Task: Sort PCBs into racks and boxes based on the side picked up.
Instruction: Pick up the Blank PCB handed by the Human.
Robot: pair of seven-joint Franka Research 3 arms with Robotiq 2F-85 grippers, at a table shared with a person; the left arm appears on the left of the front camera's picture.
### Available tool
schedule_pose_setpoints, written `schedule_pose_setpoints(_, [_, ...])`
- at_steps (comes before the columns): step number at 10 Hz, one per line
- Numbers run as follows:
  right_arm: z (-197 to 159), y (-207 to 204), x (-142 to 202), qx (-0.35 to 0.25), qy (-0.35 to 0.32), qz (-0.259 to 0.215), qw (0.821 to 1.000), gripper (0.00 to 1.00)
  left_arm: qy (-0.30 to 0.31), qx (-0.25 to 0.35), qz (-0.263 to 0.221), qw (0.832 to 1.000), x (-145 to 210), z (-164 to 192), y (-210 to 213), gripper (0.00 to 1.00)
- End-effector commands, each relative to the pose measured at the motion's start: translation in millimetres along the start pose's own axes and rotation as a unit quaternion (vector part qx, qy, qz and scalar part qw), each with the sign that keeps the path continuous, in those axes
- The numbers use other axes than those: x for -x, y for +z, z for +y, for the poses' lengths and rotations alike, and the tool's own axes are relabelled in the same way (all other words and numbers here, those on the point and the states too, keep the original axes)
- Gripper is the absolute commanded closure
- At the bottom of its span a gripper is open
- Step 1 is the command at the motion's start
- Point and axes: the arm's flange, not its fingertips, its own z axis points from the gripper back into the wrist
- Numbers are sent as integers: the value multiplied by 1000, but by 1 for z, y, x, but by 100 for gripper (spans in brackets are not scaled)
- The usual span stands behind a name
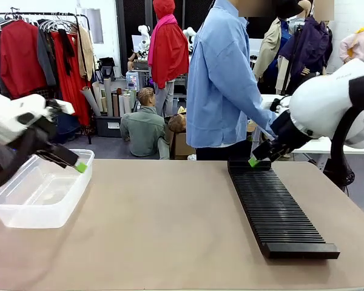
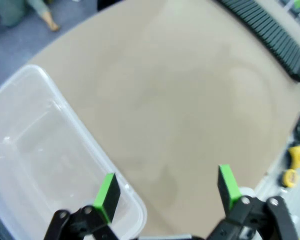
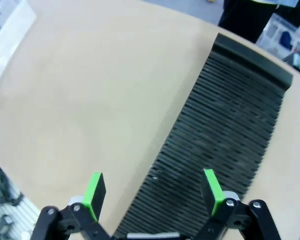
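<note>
Two-arm standby: hold left gripper (image 2: 168, 191), jaws wide apart and empty, over rim of box (image 1: 24, 211) at lower left, right gripper (image 3: 154, 190), likewise apart, over rack (image 1: 279, 212) at right; square fingers (image 3: 212, 186) to ribs (image 3: 230, 115) before inserting any PCB.

— Where's the rack (image 1: 279, 209)?
— Flat on the right half of the table (image 1: 170, 230). It's long, narrow and black, with its ribs set crosswise, and it runs lengthwise from the table's far edge towards the near one.
— And the box (image 1: 42, 215)?
— Upright at the table's left edge. It's clear plastic with a rounded rim and an open top, well apart from the rack.
</note>
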Motion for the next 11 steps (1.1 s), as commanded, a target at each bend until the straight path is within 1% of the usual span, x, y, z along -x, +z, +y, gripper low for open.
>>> schedule_pose_setpoints(1, [-39,13,2,-94,-43,-2,995,0,15,110,-55,992,15,25,20,0])
schedule_pose_setpoints(2, [-50,18,4,-124,-59,-7,990,0,27,137,-72,988,21,30,28,0])
schedule_pose_setpoints(3, [-67,26,7,-157,-84,-23,984,0,47,181,-105,977,33,37,40,0])
schedule_pose_setpoints(5, [-87,45,18,-218,-116,-53,968,0,85,226,-155,958,56,47,52,0])
schedule_pose_setpoints(6, [-98,56,22,-236,-125,-74,961,0,98,243,-168,950,66,58,59,0])
schedule_pose_setpoints(8, [-115,83,30,-266,-146,-119,946,0,127,261,-174,941,83,81,72,0])
schedule_pose_setpoints(11, [-134,100,33,-300,-167,-165,925,0,142,283,-182,931,90,110,85,0])
